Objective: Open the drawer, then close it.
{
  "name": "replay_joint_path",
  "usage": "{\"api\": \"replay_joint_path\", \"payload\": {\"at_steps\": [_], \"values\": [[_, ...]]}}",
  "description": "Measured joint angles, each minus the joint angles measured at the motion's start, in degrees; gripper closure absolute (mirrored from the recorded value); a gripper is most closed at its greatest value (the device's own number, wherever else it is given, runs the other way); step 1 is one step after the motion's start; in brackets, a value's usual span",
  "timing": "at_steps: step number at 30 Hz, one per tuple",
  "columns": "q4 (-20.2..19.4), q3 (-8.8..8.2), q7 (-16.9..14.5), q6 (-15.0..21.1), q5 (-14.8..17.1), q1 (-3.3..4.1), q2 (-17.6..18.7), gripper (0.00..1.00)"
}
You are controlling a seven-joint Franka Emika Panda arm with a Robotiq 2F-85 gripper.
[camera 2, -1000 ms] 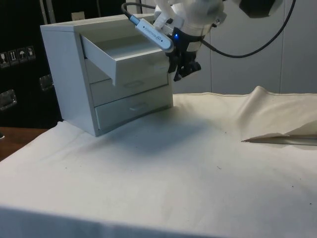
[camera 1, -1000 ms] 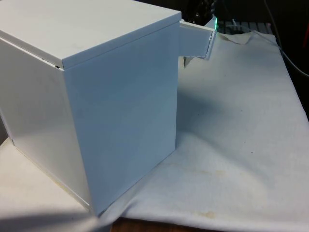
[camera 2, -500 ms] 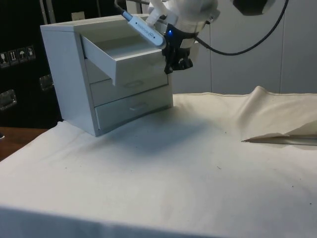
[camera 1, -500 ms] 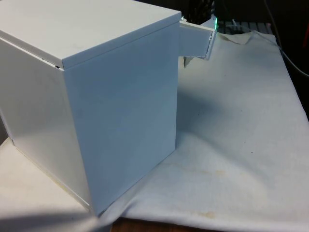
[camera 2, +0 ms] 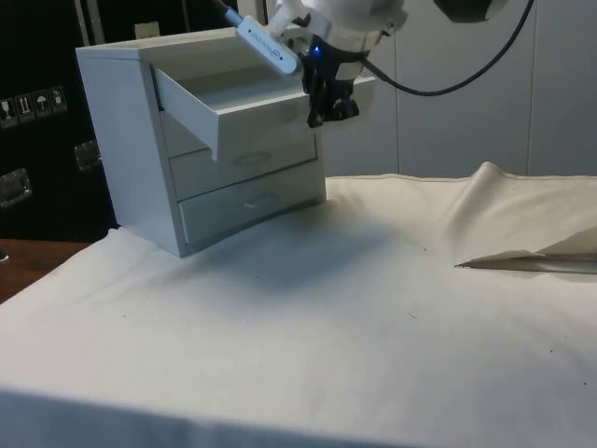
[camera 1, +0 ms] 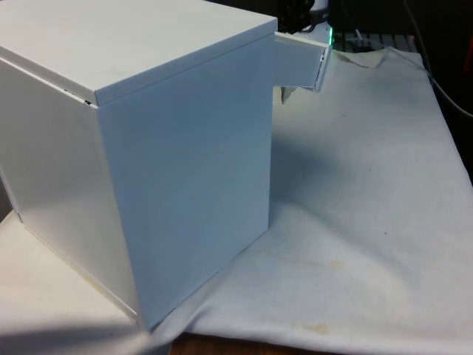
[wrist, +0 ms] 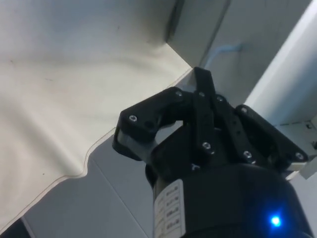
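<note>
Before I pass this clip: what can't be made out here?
- Front view: the chest turns its back, hiding its fronts and most of the open top drawer.
- Side view: whether the claw touches the drawer front.
- Wrist view: the claw's tips overlap, so its opening is unclear.

1 chest [camera 2: 140,140], 3 drawers: top drawer [camera 2: 242,107] open, 2 shut.

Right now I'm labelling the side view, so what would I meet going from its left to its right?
Chest → open top drawer → gripper → raised fold in the cloth.
</note>
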Motion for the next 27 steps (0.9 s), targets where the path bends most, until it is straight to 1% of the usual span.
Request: {"api": "replay_joint_path", "payload": {"at_steps": [4, 8, 20, 27], "values": [[0.3, -0.97, -0.9, -0.4, -1.0, -0.29, -0.7, 1.00], [0.6, -1.43, -1.3, -0.8, -1.4, -0.29, -1.0, 1.00], [1.2, -1.60, -1.5, -1.1, -2.8, -0.29, -1.2, 1.00], [1.8, -2.06, -2.7, -1.0, -3.0, -0.34, -1.3, 1.00]]}}
